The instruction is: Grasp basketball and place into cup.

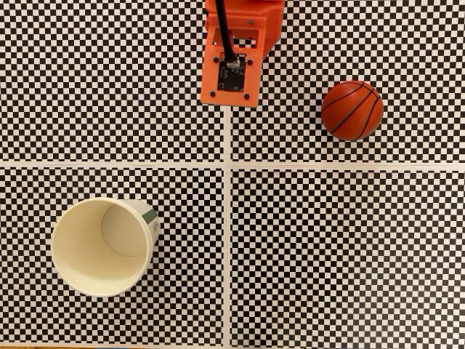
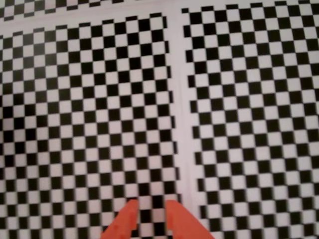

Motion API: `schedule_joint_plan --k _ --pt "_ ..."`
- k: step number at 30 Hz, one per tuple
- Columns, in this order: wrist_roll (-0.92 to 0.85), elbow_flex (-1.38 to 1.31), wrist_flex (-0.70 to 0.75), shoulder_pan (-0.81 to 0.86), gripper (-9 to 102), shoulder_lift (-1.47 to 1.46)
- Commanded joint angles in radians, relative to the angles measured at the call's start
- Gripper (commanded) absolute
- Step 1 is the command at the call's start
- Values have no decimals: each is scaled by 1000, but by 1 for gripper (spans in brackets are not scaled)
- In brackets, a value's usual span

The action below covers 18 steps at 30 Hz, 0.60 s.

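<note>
The basketball (image 1: 352,110), a small dark-orange ball with black seams, rests on the checkered mat at the upper right of the fixed view. The cup (image 1: 103,246), cream-white paper with a green mark on its wall, stands at the lower left with its mouth facing the camera and nothing inside. My orange arm (image 1: 234,65) reaches in from the top centre, left of the ball and well away from the cup. In the wrist view my gripper (image 2: 150,205) shows as two orange fingertips (image 2: 130,214) at the bottom edge, a narrow gap between them holding nothing.
A black-and-white checkered mat (image 1: 327,254) covers the table, split by white seams (image 1: 227,218) into four panels. A black cable (image 1: 225,33) runs down the arm's wrist housing.
</note>
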Motion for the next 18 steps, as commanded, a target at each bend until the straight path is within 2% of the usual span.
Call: schedule_joint_plan --k 1,5,9,18 --pt "-43 18 -43 12 6 8" --pt "-69 -52 -103 23 10 8" --pt "-138 -195 -94 58 11 -58" --pt "-115 -681 -72 18 21 -575"
